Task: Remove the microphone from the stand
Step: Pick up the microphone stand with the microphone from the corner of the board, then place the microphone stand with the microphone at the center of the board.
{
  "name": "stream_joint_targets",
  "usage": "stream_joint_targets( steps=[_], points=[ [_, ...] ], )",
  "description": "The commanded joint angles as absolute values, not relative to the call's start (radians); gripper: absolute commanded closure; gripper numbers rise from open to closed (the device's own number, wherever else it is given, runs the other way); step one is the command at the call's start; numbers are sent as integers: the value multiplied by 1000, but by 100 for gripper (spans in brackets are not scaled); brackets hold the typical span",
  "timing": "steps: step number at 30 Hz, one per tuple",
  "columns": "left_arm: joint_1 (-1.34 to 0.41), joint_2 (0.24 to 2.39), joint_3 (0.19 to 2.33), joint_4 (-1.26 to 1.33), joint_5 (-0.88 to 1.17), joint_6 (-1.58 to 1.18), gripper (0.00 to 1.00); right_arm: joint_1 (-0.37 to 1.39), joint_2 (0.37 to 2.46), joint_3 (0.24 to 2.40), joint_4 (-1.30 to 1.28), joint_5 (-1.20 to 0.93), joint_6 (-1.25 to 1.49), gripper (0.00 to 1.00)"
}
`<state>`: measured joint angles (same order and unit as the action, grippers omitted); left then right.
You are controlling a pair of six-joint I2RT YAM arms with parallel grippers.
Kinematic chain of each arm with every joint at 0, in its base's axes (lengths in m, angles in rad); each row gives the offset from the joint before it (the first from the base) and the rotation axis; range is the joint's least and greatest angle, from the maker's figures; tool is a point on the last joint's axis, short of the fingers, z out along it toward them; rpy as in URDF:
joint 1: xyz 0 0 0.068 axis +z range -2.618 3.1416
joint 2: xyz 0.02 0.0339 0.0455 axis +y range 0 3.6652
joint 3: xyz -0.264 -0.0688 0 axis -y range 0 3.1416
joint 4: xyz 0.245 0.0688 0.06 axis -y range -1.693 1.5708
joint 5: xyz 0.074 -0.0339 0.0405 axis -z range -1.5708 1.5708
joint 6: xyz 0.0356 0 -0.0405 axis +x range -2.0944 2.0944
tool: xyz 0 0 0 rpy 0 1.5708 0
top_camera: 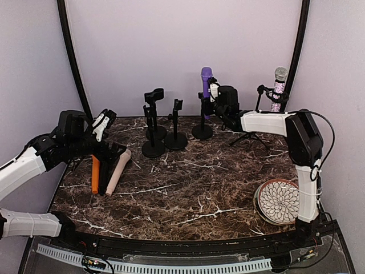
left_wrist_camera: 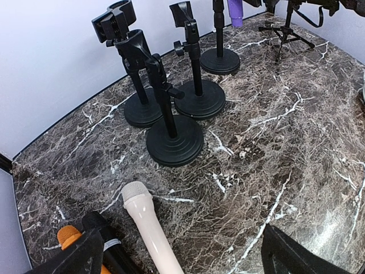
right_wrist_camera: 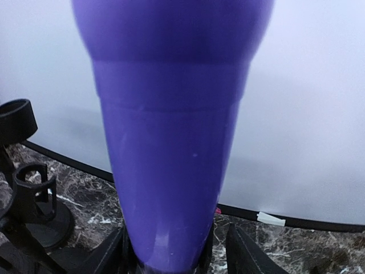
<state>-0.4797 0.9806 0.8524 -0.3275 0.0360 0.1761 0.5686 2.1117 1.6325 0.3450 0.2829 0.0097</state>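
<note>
The right gripper (top_camera: 213, 90) straddled the glossy purple microphone (right_wrist_camera: 171, 142), upright in its black round-based stand (top_camera: 202, 132) at the back of the marble table (top_camera: 188, 191), but a gap showed on one side, so there was no firm hold yet. Next it probably had to close fully and lift straight along the smooth, tapered body. The left gripper (top_camera: 102, 123) stood wide open.

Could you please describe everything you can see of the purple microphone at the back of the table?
The purple microphone looks like smooth, glossy plastic: a rounded head over a body tapering downward. It stands upright in a black round-based stand at the back of the table. The right gripper straddles its body, fingers on either side; a gap shows beside one, so it is not yet clamped.
</note>
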Motion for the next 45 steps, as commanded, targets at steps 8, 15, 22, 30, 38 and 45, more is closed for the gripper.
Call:
stream_joint_targets(
  steps=[8, 15, 22, 30, 38, 45],
  points=[
    [-472, 993, 832, -297, 42, 183, 1, 543, 2068, 1579, 485, 194, 5, 59],
    [-473, 992, 826, -288, 56, 187, 1, 544, 1916, 1456, 515, 178, -35, 67],
    [-473, 977, 829, -258, 141, 179, 1, 548, 1708, 1273, 507, 15, 19, 71],
    [-474, 990, 848, -232, 298, 187, 3, 607, 1539, 1080, 557, -118, 103, 72],
    [-477, 1029, 865, -159, 593, 169, 7, 737, 1525, 983, 658, -245, 137, 73],
    [-490, 1112, 905, -125, 738, 166, 15, 793, 1558, 916, 798, -363, 186, 73]
  ],
)
